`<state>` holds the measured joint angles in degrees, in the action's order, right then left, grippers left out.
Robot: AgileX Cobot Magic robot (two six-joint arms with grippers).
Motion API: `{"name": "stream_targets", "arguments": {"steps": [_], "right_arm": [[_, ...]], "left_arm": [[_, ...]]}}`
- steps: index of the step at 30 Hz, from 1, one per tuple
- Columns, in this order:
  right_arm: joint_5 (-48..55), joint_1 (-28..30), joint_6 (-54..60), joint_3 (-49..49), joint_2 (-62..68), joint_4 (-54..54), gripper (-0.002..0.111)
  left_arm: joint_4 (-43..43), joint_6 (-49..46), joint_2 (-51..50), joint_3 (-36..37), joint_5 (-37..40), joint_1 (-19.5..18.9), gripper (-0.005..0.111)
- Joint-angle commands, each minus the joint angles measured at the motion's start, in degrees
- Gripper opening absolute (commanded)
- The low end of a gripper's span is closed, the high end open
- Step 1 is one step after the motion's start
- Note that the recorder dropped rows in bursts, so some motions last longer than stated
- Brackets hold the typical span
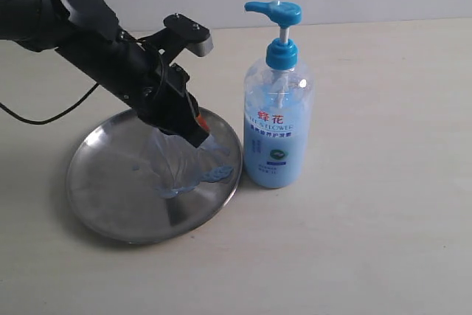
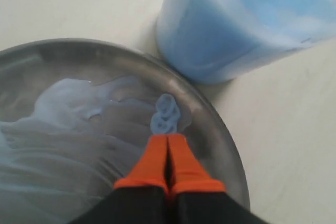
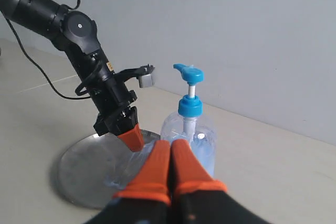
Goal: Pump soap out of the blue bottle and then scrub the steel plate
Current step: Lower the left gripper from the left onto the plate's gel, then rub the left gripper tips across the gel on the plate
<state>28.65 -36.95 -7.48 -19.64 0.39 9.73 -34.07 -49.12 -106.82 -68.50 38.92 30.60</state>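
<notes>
The steel plate [image 1: 96, 215] lies flat on the pale worktop [image 1: 383, 241], toward its left edge. The blue bottle [image 1: 278, 130] stands upright just beside the plate's right rim, its pump head pointing left; whether bottle and rim touch cannot be told. The soap [image 1: 184, 171] is spread as pale, streaky smears over the part of the plate nearest the bottle. The left gripper [image 2: 168, 141] slants down from the worktop's far left corner to the smeared area. Its orange-tipped jaws are pressed fully together with nothing between them, and a small curl of soap sits at their tips. The right gripper [image 3: 170, 148] hangs above the worktop, facing the bottle, jaws likewise fully closed and empty.
</notes>
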Motion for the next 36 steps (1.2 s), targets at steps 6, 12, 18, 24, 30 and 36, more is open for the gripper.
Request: {"name": "stream_targets", "arguments": {"steps": [6,12,18,24,30,36], "right_arm": [[-1.33,-0.09,0.32,0.43,-0.39,0.09,0.0],[-1.23,-0.09,0.32,0.56,-0.39,-0.72,0.0],[-1.23,-0.09,0.32,0.56,-0.39,-0.72,0.0],[-1.23,-0.09,0.32,0.56,-0.39,-0.98,0.0],[-1.23,-0.09,0.32,0.56,-0.39,-1.13,0.0],[-1.11,-0.09,0.32,0.56,-0.39,-1.12,0.0]], "left_arm": [[-0.92,-4.88,-3.57,-0.53,-0.05,3.25,0.0],[0.69,-4.61,-6.45,-0.53,-2.55,4.18,0.0],[0.88,-4.59,-9.04,-0.53,-6.28,4.18,0.0],[0.73,-4.59,-11.81,-0.65,-8.85,4.18,0.0],[-1.1,-4.47,-12.52,-2.32,-9.47,4.18,0.0],[-0.08,-4.47,-14.22,-3.19,-5.15,4.18,0.0]]}}
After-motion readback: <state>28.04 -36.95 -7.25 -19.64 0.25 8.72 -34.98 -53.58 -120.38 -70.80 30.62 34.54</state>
